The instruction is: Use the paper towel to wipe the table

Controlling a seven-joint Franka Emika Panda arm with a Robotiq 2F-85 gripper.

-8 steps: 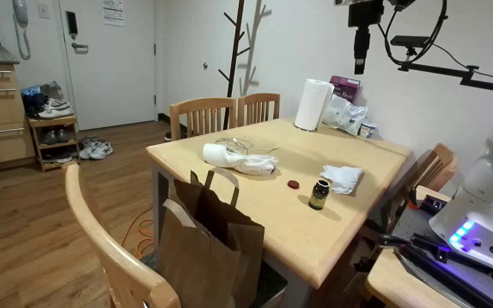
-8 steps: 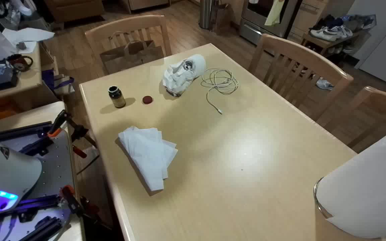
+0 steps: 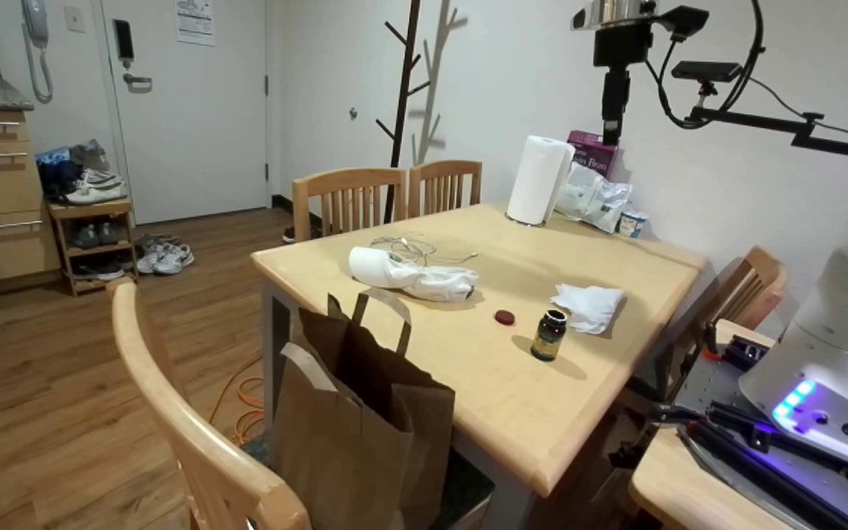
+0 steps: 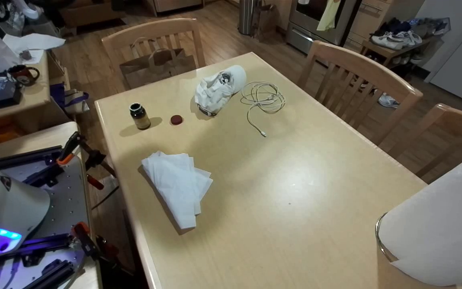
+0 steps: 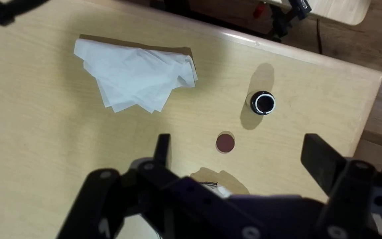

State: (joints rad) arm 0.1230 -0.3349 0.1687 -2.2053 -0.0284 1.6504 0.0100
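The paper towel lies folded, thin and slightly rumpled on the table. It shows in both exterior views and at the upper left in the wrist view. The light-wood table also shows in an exterior view and in the wrist view. My gripper is open, with its two fingers wide apart and nothing between them. In an exterior view the gripper hangs high above the table, well clear of the towel. In the wrist view the towel lies beyond the left finger.
A dark open bottle and its red lid stand near the towel. A lumpy white bundle and a coiled cable lie farther off. An upright white roll, bags and a purple box stand at the wall end.
My gripper has come down a little and shifted slightly left in an exterior view. The towel and the other things on the table have not moved.
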